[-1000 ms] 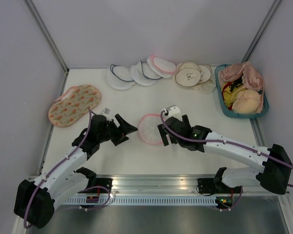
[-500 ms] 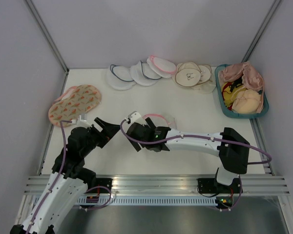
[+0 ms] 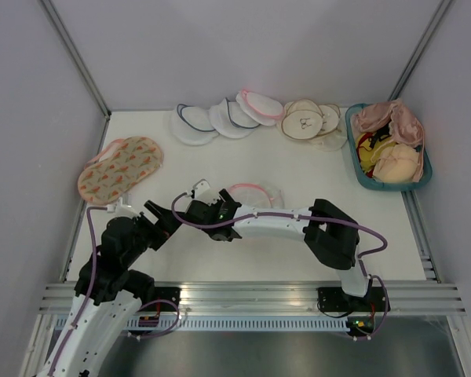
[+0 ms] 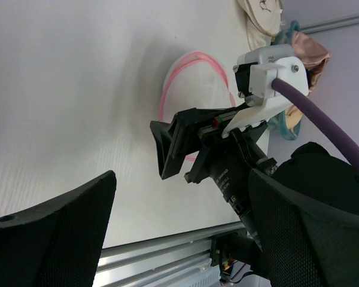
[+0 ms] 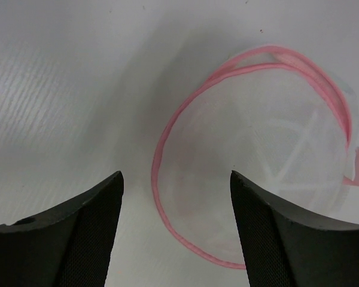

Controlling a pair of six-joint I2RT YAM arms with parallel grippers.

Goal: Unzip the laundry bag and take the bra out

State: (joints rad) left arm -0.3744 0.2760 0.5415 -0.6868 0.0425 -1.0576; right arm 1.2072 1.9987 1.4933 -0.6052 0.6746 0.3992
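The laundry bag point(image 3: 255, 191), a round white mesh pouch with pink zipper trim, lies mid-table, its near edge hidden behind my right forearm. In the right wrist view the bag point(image 5: 257, 161) lies flat and its trim looks shut. Pale ribs show through the mesh; I cannot make out the bra. My right gripper point(image 3: 187, 210) is open and empty, hovering over the bag's left edge point(image 5: 176, 176). My left gripper point(image 3: 165, 215) is open and empty just left of it, facing the right gripper's fingers point(image 4: 167, 146) and the bag point(image 4: 191, 78).
At the back lie white pouches with dark blue trim point(image 3: 196, 122), another pink-trimmed pouch point(image 3: 261, 104) and cream pouches point(image 3: 302, 119). A teal basket point(image 3: 351, 145) at the right holds peach bras and a yellow item. An orange floral bag point(image 3: 119, 169) lies at the left.
My right arm has swung left across the bag, its gripper going from the bag's right side to its left. My left arm has drawn back toward the near left. The bag has hardly moved.
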